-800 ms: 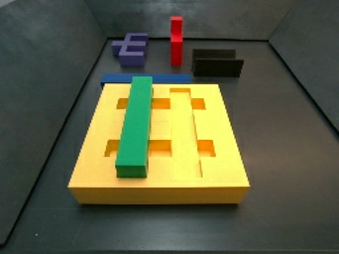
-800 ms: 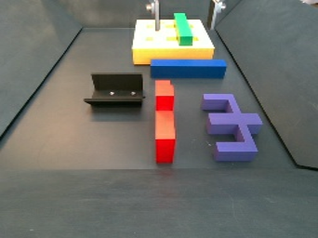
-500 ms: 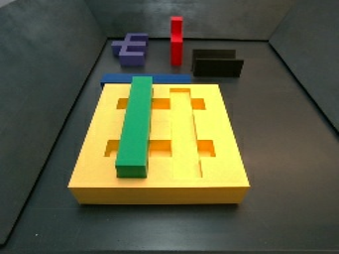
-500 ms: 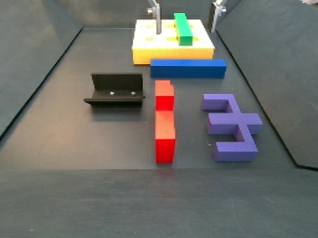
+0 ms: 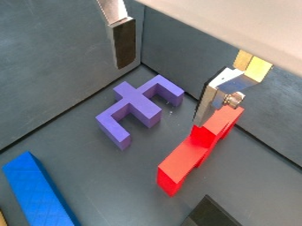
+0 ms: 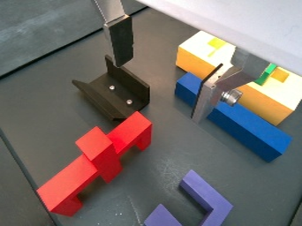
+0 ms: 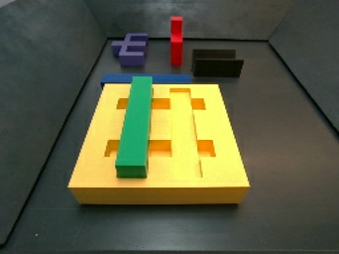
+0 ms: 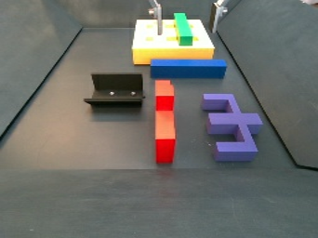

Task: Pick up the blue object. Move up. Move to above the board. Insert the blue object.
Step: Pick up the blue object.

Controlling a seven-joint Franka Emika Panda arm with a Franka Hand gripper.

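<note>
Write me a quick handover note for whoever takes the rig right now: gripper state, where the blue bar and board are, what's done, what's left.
Gripper: open, empty, up above the floor pieces.
Blue object: lying flat on the floor against the board's edge, not yet picked up.
Board: yellow, with the green bar already seated in one long groove.
Done: green bar in the board.
Left: grasp the blue object, lift it, carry it over the board, insert it.
</note>
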